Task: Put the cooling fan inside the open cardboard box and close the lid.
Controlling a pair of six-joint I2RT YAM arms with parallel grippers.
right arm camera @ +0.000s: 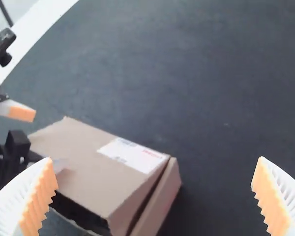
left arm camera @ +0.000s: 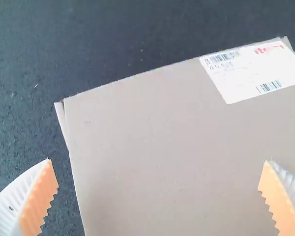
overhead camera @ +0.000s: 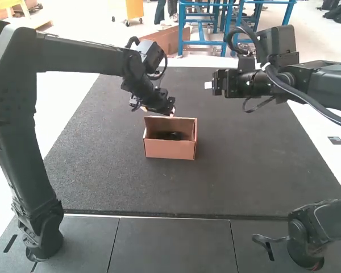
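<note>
One cardboard box (overhead camera: 169, 147), fan (overhead camera: 169, 135) inside, lid (right arm camera: 101, 169) tilted; left pincer (left arm camera: 157, 196), right pincer (right arm camera: 155, 189) spread, empty.

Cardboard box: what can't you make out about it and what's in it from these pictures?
Fan: high view, only a dark shape inside the box, too small and shadowed; right wrist view, the lid covers it.
Touch: left wrist view, the lid shows between the fingers of the open left gripper; contact cannot be told.
Box walls: left wrist view, hidden under the lid.
</note>
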